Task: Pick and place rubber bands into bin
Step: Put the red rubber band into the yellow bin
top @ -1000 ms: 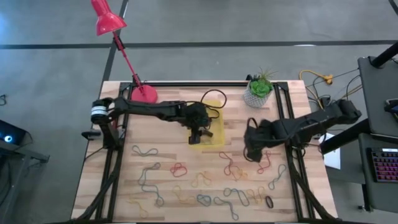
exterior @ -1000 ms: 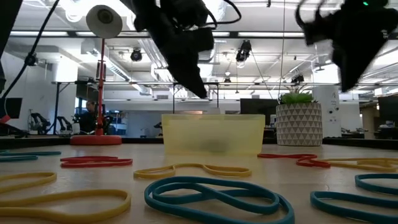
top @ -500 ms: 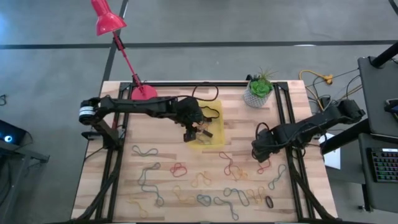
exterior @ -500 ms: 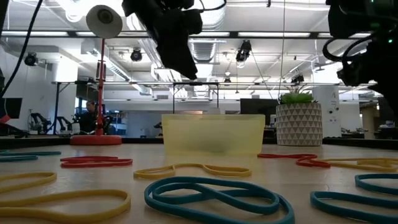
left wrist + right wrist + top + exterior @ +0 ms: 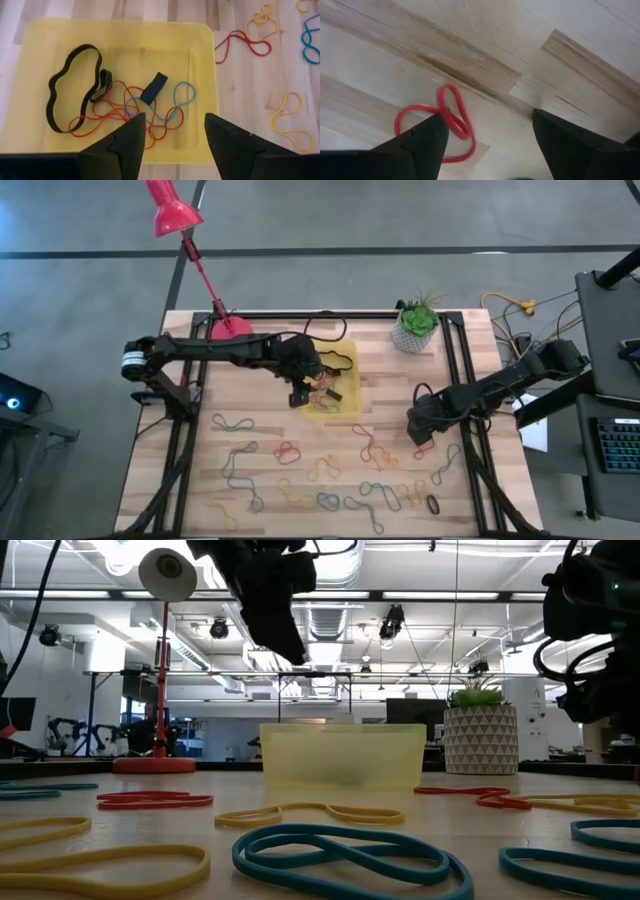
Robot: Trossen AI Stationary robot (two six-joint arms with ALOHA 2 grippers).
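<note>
On the left, the left gripper (image 5: 172,132) hangs above the bin (image 5: 204,75), its two dark fingers spread apart with nothing between them. Directly below its tips, inside the shallow translucent yellow tray, lie several collected bands: a wide black band (image 5: 70,85) curled in a wavy loop, thin red loops (image 5: 120,117), a thin blue loop (image 5: 181,95) and a short flat black strip (image 5: 154,86). Outside the tray, more rubber bands (image 5: 245,42) rest loose on the pale wooden table (image 5: 190,455).

On the right, the right gripper (image 5: 487,132) is low over the table, its fingers also wide apart and empty. A thin red rubber band (image 5: 451,120), folded into a floppy figure-eight, lies flat on the wood just beside one fingertip, mostly outside the gap.

The step in hand looks like picking this red band. To do it well, the gripper should probably shift so the crossing of the loop sits between the fingers, then press down to the wood before closing, since so thin and limp a band can slip out from under the tips.
</note>
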